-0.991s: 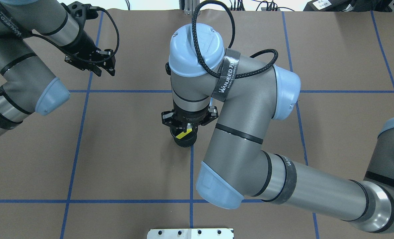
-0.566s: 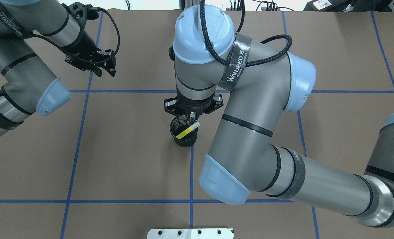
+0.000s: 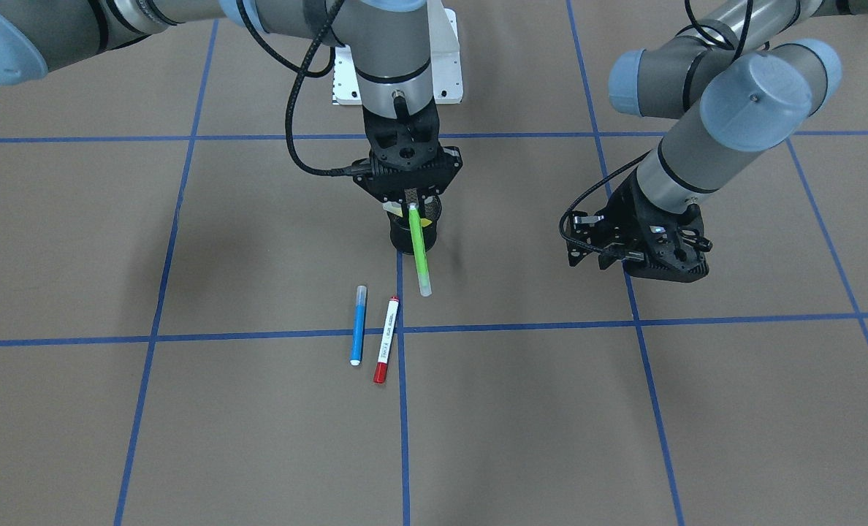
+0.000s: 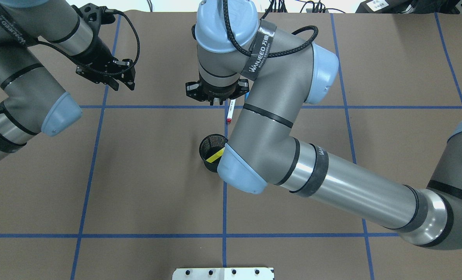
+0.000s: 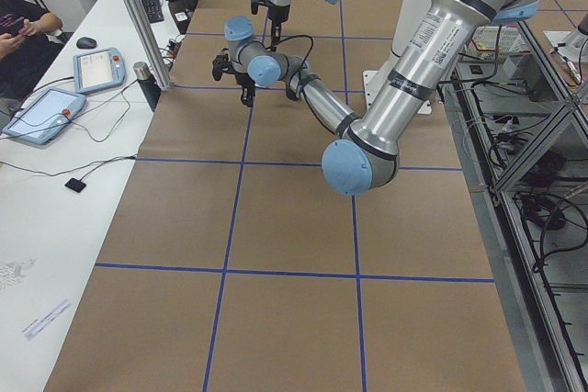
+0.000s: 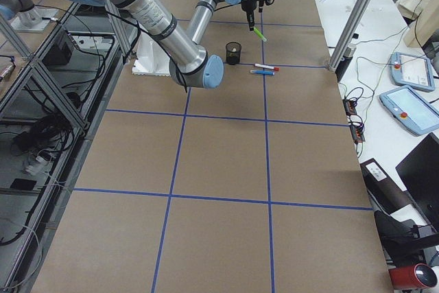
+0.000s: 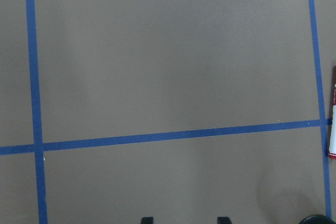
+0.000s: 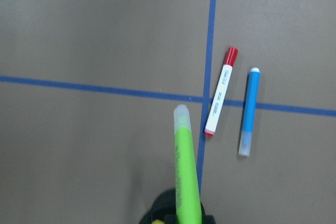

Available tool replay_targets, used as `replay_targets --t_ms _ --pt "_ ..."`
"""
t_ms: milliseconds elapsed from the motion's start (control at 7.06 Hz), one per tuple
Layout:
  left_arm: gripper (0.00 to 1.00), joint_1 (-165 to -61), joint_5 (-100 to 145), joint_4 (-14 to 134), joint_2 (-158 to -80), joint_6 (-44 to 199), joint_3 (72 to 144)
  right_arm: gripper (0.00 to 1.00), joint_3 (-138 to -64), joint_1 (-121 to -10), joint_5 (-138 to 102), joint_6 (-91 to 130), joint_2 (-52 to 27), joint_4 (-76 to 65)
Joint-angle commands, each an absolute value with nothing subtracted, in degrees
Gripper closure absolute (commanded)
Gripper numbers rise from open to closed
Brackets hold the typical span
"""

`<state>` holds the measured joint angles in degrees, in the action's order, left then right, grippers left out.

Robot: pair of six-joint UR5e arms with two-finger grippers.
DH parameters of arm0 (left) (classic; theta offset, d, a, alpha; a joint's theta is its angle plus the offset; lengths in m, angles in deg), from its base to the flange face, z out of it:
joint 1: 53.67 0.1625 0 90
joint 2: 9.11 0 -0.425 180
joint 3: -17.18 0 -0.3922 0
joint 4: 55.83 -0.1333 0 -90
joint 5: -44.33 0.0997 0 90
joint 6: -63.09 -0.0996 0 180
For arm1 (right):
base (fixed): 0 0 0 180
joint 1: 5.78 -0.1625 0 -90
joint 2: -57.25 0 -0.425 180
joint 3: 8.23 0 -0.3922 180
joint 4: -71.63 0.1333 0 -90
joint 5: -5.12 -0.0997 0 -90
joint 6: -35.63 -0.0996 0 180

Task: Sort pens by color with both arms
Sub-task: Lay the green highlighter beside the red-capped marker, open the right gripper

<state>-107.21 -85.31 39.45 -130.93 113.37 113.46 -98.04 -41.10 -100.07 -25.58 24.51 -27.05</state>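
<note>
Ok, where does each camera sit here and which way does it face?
Front-facing: across the table, faces the robot; shows left arm, right arm, right gripper holding green highlighter.
Overhead: behind the robot, looking down; both arms, mesh cup.
Exterior left: table end; left arm near.
Exterior right: opposite end; right arm near.
Left wrist: straight down at table; only left gripper fingertips.
Right wrist: down along the highlighter.
Both wrist views share the red-capped pen.

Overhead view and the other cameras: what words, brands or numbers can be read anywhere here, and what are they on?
"WANJEED": on the black strap around the right arm.
Strap on the left arm: lettering looks like the same word, but it is not clear.
Print on the red-capped pen: too small to read.
White label beyond the table: blurred.
</note>
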Motion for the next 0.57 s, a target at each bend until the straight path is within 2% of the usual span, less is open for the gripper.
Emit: replay_targets --t_ms 0,425 --pt "0.49 -107.4 -85.3 39.4 -130.7 113.4 114.1 0.89 -86.9 -42.9 -99.6 -25.3 28.6 -20.8" --pt "0.49 -107.3 -85.3 39.4 -129.1 113.4 116.1 0.91 -75.9 -43.7 -98.6 -24.5 31.1 -15.2"
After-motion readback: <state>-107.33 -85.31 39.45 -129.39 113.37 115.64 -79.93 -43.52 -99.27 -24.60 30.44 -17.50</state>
